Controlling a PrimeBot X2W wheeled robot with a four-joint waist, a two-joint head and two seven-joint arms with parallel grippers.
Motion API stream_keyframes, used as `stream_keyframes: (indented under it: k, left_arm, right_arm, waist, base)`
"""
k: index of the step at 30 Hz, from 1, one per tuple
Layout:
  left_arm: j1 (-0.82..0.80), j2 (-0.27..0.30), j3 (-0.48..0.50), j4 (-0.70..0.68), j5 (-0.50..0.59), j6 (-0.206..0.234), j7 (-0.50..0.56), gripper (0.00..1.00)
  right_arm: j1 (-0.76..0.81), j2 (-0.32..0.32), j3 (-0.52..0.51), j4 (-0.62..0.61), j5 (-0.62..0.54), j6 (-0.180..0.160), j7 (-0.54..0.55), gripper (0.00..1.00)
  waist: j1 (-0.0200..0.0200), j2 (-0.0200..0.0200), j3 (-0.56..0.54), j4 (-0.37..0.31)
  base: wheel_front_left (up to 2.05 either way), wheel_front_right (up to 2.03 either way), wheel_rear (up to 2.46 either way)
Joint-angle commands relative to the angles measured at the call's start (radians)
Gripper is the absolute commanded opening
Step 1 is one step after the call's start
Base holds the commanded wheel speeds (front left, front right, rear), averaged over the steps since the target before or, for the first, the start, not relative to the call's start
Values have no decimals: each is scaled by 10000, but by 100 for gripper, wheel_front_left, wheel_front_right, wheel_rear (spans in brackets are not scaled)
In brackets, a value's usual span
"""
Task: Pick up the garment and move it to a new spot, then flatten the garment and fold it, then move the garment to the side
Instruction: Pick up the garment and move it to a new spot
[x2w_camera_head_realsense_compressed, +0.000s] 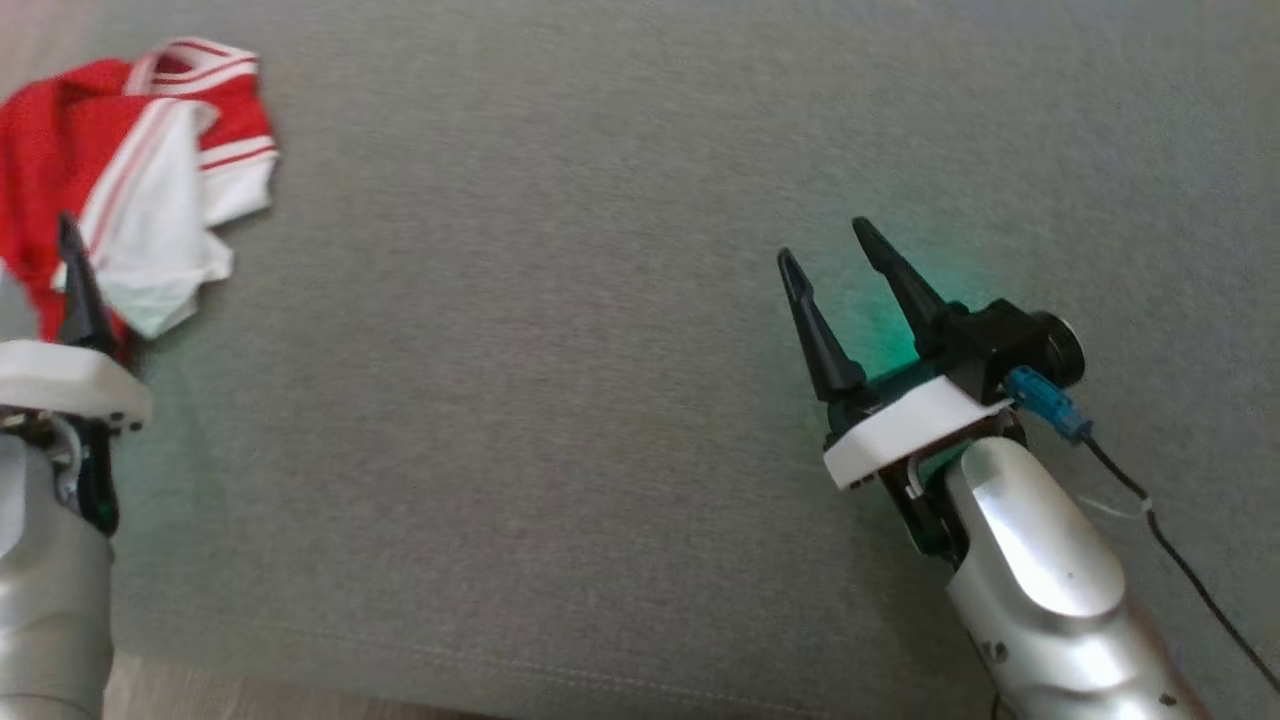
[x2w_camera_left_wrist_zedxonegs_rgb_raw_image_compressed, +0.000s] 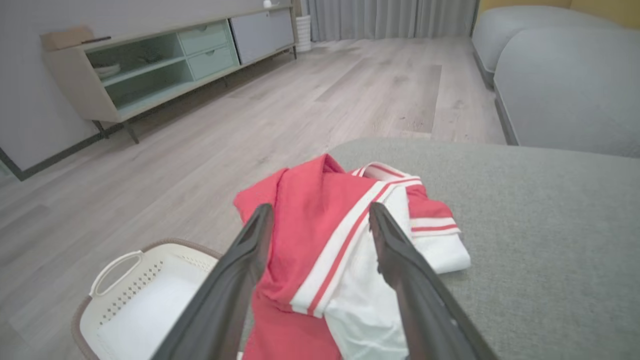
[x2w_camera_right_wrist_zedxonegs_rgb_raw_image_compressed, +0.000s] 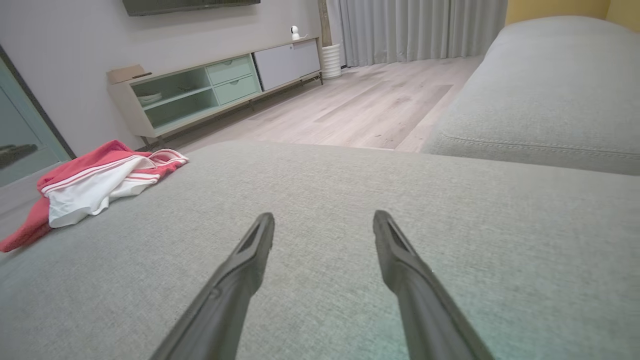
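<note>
- The red-and-white garment (x2w_camera_head_realsense_compressed: 150, 190) lies crumpled at the far left corner of the grey cushion (x2w_camera_head_realsense_compressed: 560, 400), with one red part drooping over the edge.
- The left hand (x2w_camera_left_wrist_zedxonegs_rgb_raw_image_compressed: 321, 207) hovers close in front of it, fingers spread and empty. The heap lies straight ahead, its longer run roughly along the fingers.
- The right hand (x2w_camera_head_realsense_compressed: 826, 242), also spread and empty, is well apart over bare cushion, so the left arm looks better placed for the pick-up.

Living room — sofa (x2w_camera_right_wrist_zedxonegs_rgb_raw_image_compressed: 550, 100), low sideboard (x2w_camera_right_wrist_zedxonegs_rgb_raw_image_compressed: 210, 90)
</note>
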Motion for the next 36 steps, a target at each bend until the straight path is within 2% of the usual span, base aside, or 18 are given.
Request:
stream_keyframes:
  k: [1,4,9,14,15,16,21,26,30,36]
  left_arm:
    - [-376,770,360,425,-126,19,-50,100]
    - [-654,1052,474,1328,-252,74,-41,100]
    - [-1017,1388,627,2475,-367,542,224,100]
    - [-1255,1422,600,2992,-417,693,543,100]
    - [-1284,1412,574,3064,-417,705,602,47]
    - [-1303,1412,522,3104,-389,695,590,0]
    - [-1410,1550,245,2914,-170,604,133,0]
    - [-1935,1562,-196,1402,180,288,-41,0]
    - [-2071,1106,-649,-311,281,83,-47,0]
    - [-1827,152,-2017,-2467,36,23,-49,0]
  right_arm:
    - [-204,89,340,-515,-97,-7,-111,100]
    - [-247,89,439,-811,-195,-7,-111,100]
    - [-160,89,325,-1069,-366,-7,-111,100]
    - [-43,89,107,-1132,-501,-7,-111,100]
    - [-19,89,73,-1142,-520,-7,-111,100]
    - [1,89,49,-1148,-535,-7,-111,100]
    - [111,89,86,-1146,-305,-7,-111,100]
    - [296,89,141,-1116,64,-7,-111,100]
    - [498,89,248,-1095,413,-7,-111,100]
    - [761,89,445,-1071,766,-7,-111,100]
  waist:
    - [-2,0,550,-633]
    - [-2,0,738,-926]
    - [-2,0,943,-1250]
    - [-2,0,1022,-1339]
    - [-2,0,1024,-1351]
    - [-2,0,1015,-1361]
    - [-2,0,623,-1473]
    - [-2,0,-44,-1679]
    - [-2,0,-572,-2088]
    - [-2,0,-1157,-3263]
  base:
    - [0,0,0]
    - [0,0,0]
    - [0,0,0]
    - [0,0,0]
    - [0,0,0]
    - [0,0,0]
    - [0,0,0]
    - [0,0,0]
    - [0,0,0]
    - [0,0,0]
